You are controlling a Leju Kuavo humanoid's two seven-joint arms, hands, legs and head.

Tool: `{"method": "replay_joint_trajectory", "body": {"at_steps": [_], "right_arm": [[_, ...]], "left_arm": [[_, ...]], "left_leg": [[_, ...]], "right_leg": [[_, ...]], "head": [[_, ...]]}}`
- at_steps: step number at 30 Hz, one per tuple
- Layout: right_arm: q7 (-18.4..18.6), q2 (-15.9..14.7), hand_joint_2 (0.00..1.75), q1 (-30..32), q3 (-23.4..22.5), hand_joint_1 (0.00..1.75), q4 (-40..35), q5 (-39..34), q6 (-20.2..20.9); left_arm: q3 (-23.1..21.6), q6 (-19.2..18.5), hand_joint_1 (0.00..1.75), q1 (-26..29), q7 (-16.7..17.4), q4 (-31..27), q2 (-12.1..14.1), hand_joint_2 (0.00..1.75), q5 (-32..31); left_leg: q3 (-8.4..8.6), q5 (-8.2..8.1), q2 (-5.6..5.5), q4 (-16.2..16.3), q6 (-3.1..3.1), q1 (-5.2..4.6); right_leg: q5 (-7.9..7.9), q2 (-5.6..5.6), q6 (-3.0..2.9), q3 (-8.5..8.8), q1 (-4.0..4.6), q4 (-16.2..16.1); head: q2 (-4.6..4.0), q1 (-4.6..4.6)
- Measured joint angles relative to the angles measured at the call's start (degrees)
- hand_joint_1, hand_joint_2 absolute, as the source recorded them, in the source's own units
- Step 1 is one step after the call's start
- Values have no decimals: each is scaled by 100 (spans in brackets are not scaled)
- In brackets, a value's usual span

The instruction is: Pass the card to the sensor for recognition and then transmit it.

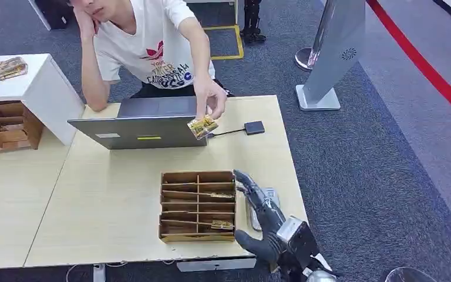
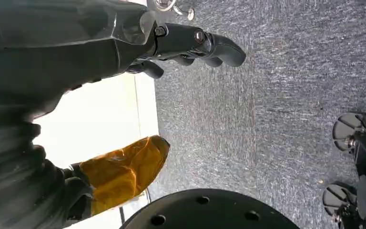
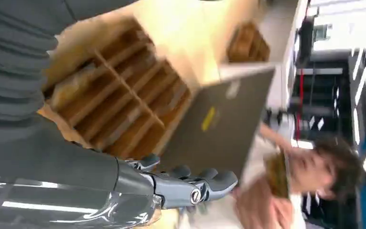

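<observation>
Person's hand (image 1: pixel 210 96) holds the card (image 1: pixel 202 126) by the laptop (image 1: pixel 147 124). Robot's right hand (image 1: pixel 259 212) is empty, fingers spread, beside the wooden organizer (image 1: pixel 198 205). Left hand (image 2: pixel 190 45) hangs w/ fingers open, nothing in it.

A person in a white T-shirt (image 1: pixel 147 47) is sitting behind the light wooden worktop (image 1: pixel 105 200), leaning one elbow on it and holding a card (image 1: pixel 202 126) out over the edge of an open grey laptop (image 1: pixel 144 123). A small dark sensor (image 1: pixel 254 127) is lying just beside the laptop, joined to it by a cable. Nearer the camera, a wooden compartment box (image 1: pixel 198 205) is sitting on the worktop, and the right robot hand (image 1: pixel 258 205) is reaching along its right side, fingers apart and holding nothing. A white cabinet (image 1: pixel 29 88) is standing at the left.
</observation>
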Motion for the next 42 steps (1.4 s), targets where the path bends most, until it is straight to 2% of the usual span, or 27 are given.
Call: {"method": "replay_joint_trajectory", "body": {"at_steps": [7, 10, 12, 17, 24, 29, 35, 36, 37, 38, 39, 40, 42], "right_arm": [[35, 33, 175, -435, 208, 0, -138, 1959, -1799], [227, 87, 175, -602, 334, 0, -127, 3262, -2739], [315, 120, 175, -714, 407, 0, -105, 3757, -3029], [623, 190, 175, -946, 525, 0, 30, 4678, -3330], [1087, 208, 175, -1353, 623, 0, 433, 6094, -3411], [1379, 210, 175, -1742, 664, 0, 889, 6792, -3409], [1552, 256, 175, -2130, 675, 0, 1440, 7345, -3461], [1576, 273, 175, -2192, 678, 17, 1528, 7440, -3485], [1596, 289, 175, -2240, 680, 66, 1607, 7501, -3507], [1611, 306, 175, -2285, 684, 159, 1680, 7557, -3527], [1617, 326, 175, -2332, 689, 159, 1748, 7605, -3544], [1628, 345, 175, -2370, 691, 175, 1799, 7632, -3558], [1648, 385, 175, -2412, 699, 175, 1860, 7673, -3608]], "left_arm": [[-2, 11, 0, 0, 2, 0, -13, 175, 0], [-2, 2, 0, -4, 28, 0, -20, 175, -4], [-2, -2, 0, -4, 37, 0, -26, 175, -4], [-15, -66, 0, -9, 44, -2, -31, 175, -22], [-66, -179, 0, -16, 59, -2, -26, 175, -66], [-135, -245, 0, -25, 94, 0, -24, 175, -129], [-216, -291, 0, -38, 127, 0, -4, 175, -227], [-221, -300, 0, -39, 136, 0, 0, 175, -243], [-225, -299, 0, -42, 144, 0, 2, 175, -265], [-234, -304, 0, -46, 144, 0, 2, 175, -288], [-245, -308, 0, -48, 144, 0, 2, 175, -297], [-249, -310, 0, -51, 146, -2, 2, 175, -310], [-251, -315, 0, -58, 146, 0, 2, 175, -310]], "left_leg": [[-1, 0, -1, 0, 0, 0], [0, 0, 0, 0, 0, 0], [1, 0, 0, 0, 0, 1], [0, 0, 0, 0, 0, 0], [0, 3, 0, 0, 0, 0], [1, 3, 0, 0, 0, 0], [1, 4, -1, 0, 0, 0], [1, 4, -1, 0, 0, 0], [1, 4, -1, 0, 0, 0], [1, 4, -1, 0, 0, 0], [1, 4, -2, 0, 0, 0], [1, 4, -1, 0, 0, 0], [1, 4, -1, 0, 0, 0]], "right_leg": [[1, 0, 0, 0, 0, 0], [1, 0, 0, -1, 0, 0], [0, 0, 0, -1, 0, 0], [1, 0, 0, 0, 0, 1], [2, 0, -1, 0, 0, 1], [3, 0, -2, 0, 0, 1], [3, 0, -2, 0, 0, 2], [3, 0, -2, 0, 0, 2], [3, 0, -2, 0, 0, 2], [3, 0, -2, 0, 0, 2], [3, 0, -2, 0, 0, 2], [3, 0, -2, 0, 0, 2], [3, -1, -2, 0, 0, 2]], "head": [[0, 0], [0, 0], [0, 0], [0, 2], [0, 0], [0, 0], [0, 2], [0, 0], [0, 2], [0, 0], [0, 2], [0, 0], [0, 2]]}}
